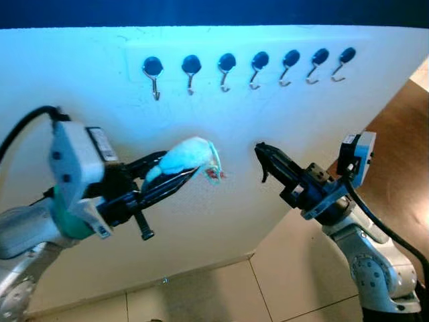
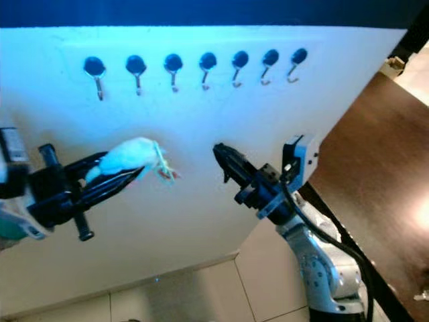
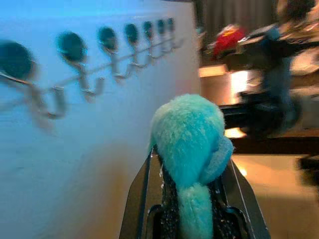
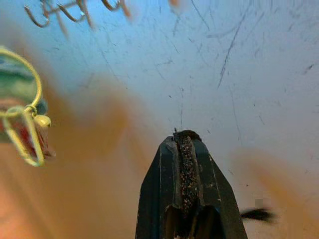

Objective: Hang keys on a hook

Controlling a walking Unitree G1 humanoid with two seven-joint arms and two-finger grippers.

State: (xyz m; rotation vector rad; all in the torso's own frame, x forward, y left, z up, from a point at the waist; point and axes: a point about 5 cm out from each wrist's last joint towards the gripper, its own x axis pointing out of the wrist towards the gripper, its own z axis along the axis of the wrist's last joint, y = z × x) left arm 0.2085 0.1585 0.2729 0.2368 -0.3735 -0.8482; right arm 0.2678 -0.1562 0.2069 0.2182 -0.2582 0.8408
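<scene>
I have the keys (image 1: 194,159) in the left gripper (image 1: 175,176), held up in front of the white board (image 1: 100,114), below the row of hooks (image 1: 226,72) and not touching any of them. The jaws are closed on the soft blue pompom of the keyring, and the fur bulges out over the black fingers (image 3: 139,194). At the free end, toward the right arm, I see a small reddish piece with a thin gold ring (image 4: 20,79); in the right wrist view this ring hangs loose with a little clasp under it. The right gripper (image 1: 263,155) is near, just beside that end but apart from it, and its jaws are shut with nothing between them. I judge the whole thing is very light, so weight is not a problem. The pompom is soft and gives way under pressure, so the grip on it is safe but not exact: the ring can swing and turn when I move the arm. The ring itself is stiff, thin and probably slippery, so I would not pinch it. I think the best is to keep hold on the fur close to the ring end, lift slowly to one hook, and let the ring drop over the tip. The danger is that the dangling ring twists and misses the hook.
</scene>
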